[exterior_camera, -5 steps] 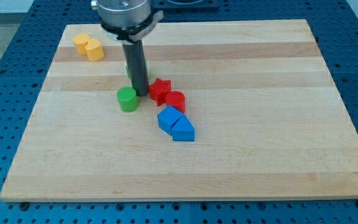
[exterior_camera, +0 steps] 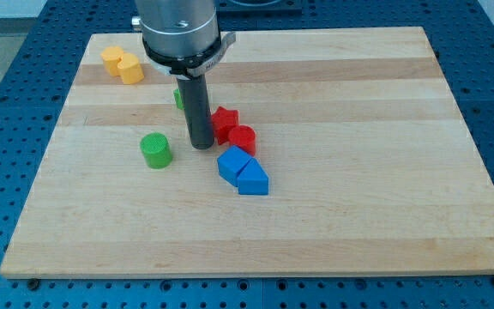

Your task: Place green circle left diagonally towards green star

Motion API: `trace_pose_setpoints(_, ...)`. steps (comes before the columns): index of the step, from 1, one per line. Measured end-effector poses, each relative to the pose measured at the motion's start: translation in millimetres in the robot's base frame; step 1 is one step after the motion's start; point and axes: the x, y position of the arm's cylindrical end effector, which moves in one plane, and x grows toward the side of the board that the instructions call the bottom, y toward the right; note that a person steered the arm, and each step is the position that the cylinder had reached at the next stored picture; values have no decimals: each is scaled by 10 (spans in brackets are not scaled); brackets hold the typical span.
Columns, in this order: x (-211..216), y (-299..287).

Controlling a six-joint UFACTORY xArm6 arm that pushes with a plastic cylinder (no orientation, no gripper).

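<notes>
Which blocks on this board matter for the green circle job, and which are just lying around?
In the job: green circle; green star, mostly hidden behind the rod; my tip, right of the circle.

Lying about: red star; red cylinder; two blue blocks; yellow blocks.

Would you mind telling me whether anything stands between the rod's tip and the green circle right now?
Nothing visible does. My tip sits to the view's right of the green circle, apart from it, with only bare board between. The red star and the red cylinder lie on the tip's far side.

No legible text or markings
</notes>
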Motion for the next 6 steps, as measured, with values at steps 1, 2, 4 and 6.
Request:
trace_pose_setpoints(1, 13, 0)
trace_pose_setpoints(2, 17, -5)
trace_pose_setpoints(4, 125, -80)
trace_pose_setpoints(6, 125, -267)
